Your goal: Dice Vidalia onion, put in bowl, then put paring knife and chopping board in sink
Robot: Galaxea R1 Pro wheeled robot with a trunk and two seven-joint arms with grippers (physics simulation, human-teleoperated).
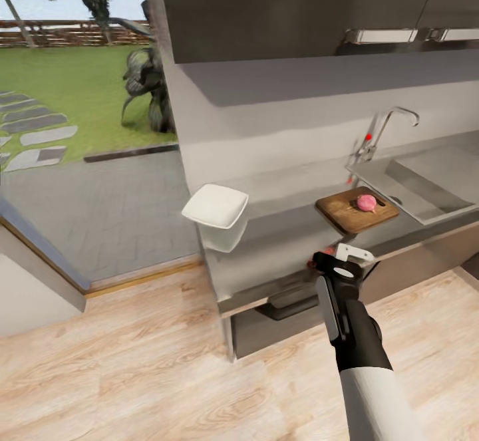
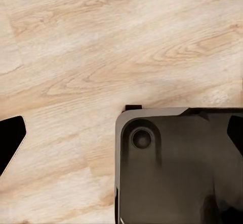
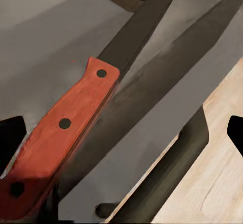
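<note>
The right arm (image 1: 372, 388) has a smooth white forearm shell nearest the camera, giving way to a glossy black wrist section toward the claw. Along that black section runs a long grey inset panel. Just behind the right claw (image 1: 330, 259) sit a pale round disc and an angular white bracket. The claw's fingers (image 3: 10, 138) are black.

Wood floor (image 1: 133, 374) — garden window (image 1: 66, 95).
</note>
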